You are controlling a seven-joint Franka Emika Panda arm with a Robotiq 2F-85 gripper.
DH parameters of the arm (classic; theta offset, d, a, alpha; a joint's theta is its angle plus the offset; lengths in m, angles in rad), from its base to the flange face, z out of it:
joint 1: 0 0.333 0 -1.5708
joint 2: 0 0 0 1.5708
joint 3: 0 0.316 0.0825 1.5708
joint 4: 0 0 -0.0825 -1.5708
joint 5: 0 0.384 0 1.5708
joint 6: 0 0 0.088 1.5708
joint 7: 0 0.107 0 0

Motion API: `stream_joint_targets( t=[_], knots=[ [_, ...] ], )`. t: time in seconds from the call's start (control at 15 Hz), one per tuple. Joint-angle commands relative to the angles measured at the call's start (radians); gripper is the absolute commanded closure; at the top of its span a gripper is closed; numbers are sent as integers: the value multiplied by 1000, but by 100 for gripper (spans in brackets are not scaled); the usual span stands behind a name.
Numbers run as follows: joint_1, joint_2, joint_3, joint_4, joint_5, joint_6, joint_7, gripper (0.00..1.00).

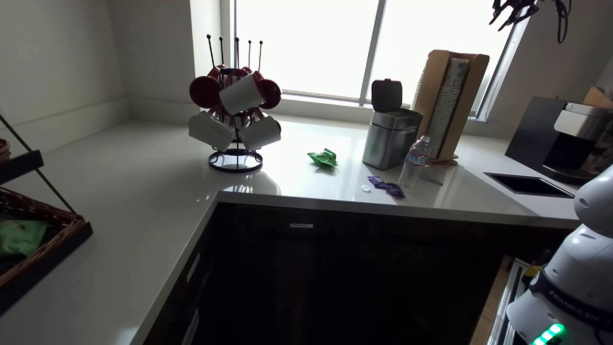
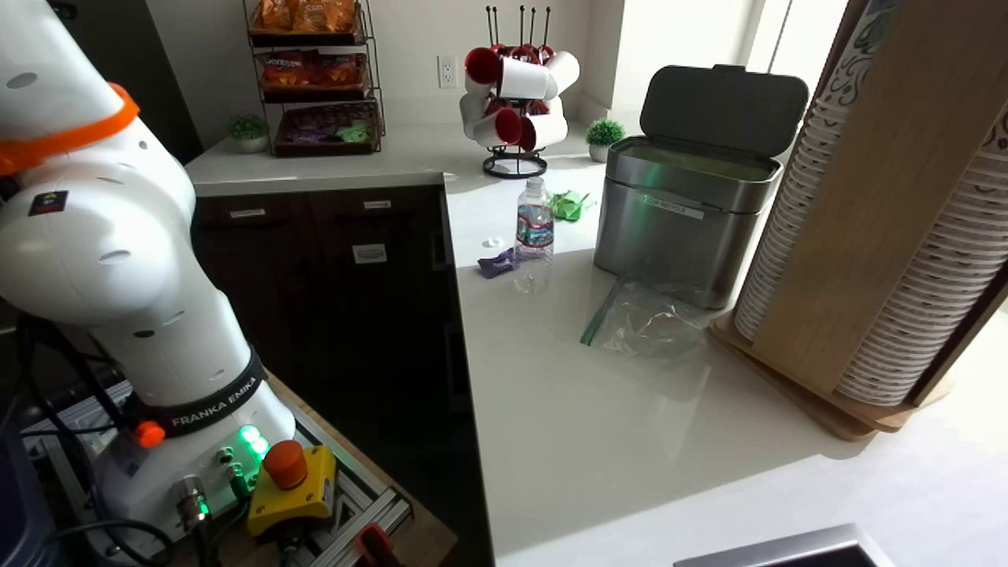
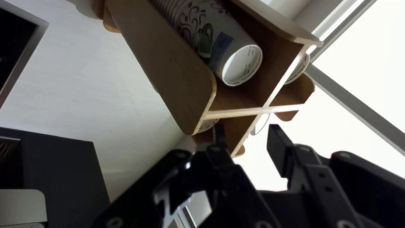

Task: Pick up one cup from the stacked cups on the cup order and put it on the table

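The wooden cup organizer stands near the window on the white counter. It also shows in an exterior view and in the wrist view. White patterned paper cups are stacked sideways-nested in its upright slots; a stack shows in an exterior view. In the wrist view, one stack's end cup has a blue tape mark. My gripper is high above and to the right of the organizer. In the wrist view, the gripper is open, with nothing between its fingers.
A steel bin with its lid up stands beside the organizer. A water bottle, a clear plastic bag and purple wrappers lie or stand nearby. A mug rack and coffee machine are farther off.
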Motion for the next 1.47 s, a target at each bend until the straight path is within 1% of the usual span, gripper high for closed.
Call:
stream_joint_targets(
  t=[0.0,0.27,0.53,0.8,1.13,1.4],
  knots=[
    [5,29,-9,-17,48,6,-45,30],
    [8,91,-13,1,99,21,-79,1],
    [13,132,-5,2,132,58,-91,0],
    [20,158,1,-9,140,105,-86,1],
    [24,170,6,-33,151,163,-40,0],
    [27,172,9,-47,170,168,-11,0]
  ],
)
